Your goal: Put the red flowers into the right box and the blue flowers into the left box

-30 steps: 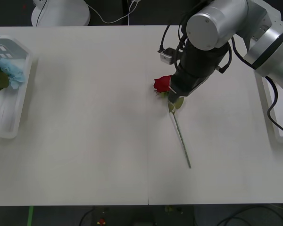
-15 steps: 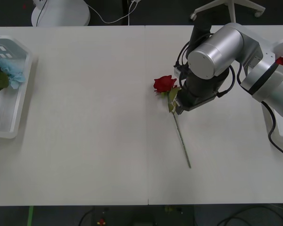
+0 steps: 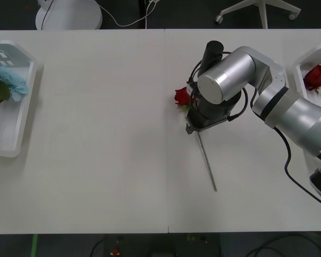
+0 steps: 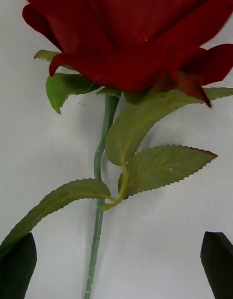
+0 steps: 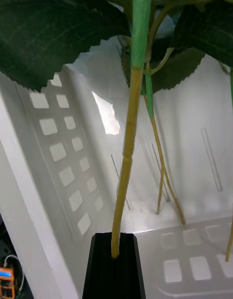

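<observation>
With right end effector spread over red flower stem on tabletop, off-centre closure risks missed thin stem; left end effector clenched on blue flower stem.

The front camera looks down from above on the white counter. The right wrist camera hangs close over the deep red artificial rose lying mid-counter, which both views share. The left wrist camera peers closely into the white ribbed plastic tray.

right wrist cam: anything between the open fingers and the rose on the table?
Right wrist view: the right gripper is open, black fingers either side of the red rose's green stem. Only leaves and bare table lie between.
</observation>
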Robot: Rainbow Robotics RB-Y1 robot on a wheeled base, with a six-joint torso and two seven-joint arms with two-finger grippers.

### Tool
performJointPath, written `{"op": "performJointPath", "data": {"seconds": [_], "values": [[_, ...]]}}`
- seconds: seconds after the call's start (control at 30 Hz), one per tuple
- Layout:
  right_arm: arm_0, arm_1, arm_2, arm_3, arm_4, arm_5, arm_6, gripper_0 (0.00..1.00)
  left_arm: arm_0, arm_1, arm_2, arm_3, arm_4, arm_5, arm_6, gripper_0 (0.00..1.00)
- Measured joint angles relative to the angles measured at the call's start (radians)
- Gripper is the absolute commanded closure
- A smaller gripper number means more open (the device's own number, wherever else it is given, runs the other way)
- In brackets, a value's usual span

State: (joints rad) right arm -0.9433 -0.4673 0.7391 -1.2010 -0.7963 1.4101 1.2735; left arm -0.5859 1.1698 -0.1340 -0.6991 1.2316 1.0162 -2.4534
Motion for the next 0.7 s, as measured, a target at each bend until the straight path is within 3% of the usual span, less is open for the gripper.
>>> {"op": "performJointPath", "data": {"seconds": [0.23,0.27,0.3,0.33,0.37,0.43,0.5,0.6,0.7], "values": [[0.0,0.01,0.0,0.048,0.005,-0.027,0.0,0.02,0.0,-0.027,-0.002,0.0,-0.1,-0.001,0.192,1.0],[0.001,0.01,0.0,0.051,0.009,-0.027,0.0,0.02,0.0,-0.027,-0.004,-0.001,-0.1,-0.004,0.222,0.91],[0.002,0.011,0.0,0.054,0.014,-0.027,0.0,0.02,0.0,-0.027,-0.009,-0.001,-0.101,-0.011,0.248,0.65],[0.004,0.011,0.0,0.055,0.019,-0.027,0.0,0.02,0.0,-0.027,-0.017,-0.003,-0.101,-0.024,0.262,0.51],[0.006,0.011,0.0,0.055,0.023,-0.028,0.0,0.02,0.0,-0.027,-0.026,-0.005,-0.101,-0.038,0.263,0.31],[0.013,0.011,0.0,0.056,0.026,-0.035,0.0,0.02,0.0,-0.027,-0.049,-0.012,-0.101,-0.058,0.263,0.12],[0.022,0.011,0.0,0.056,0.028,-0.044,0.0,0.02,0.0,-0.027,-0.063,-0.022,-0.101,-0.06,0.263,0.06],[0.036,0.011,0.0,0.057,0.03,-0.058,0.0,0.02,0.0,-0.027,-0.064,-0.048,-0.1,-0.044,0.263,0.05],[0.044,0.011,0.0,0.057,0.035,-0.06,0.0,0.1,0.0,-0.027,-0.047,-0.089,-0.094,0.03,0.263,0.04]]}}
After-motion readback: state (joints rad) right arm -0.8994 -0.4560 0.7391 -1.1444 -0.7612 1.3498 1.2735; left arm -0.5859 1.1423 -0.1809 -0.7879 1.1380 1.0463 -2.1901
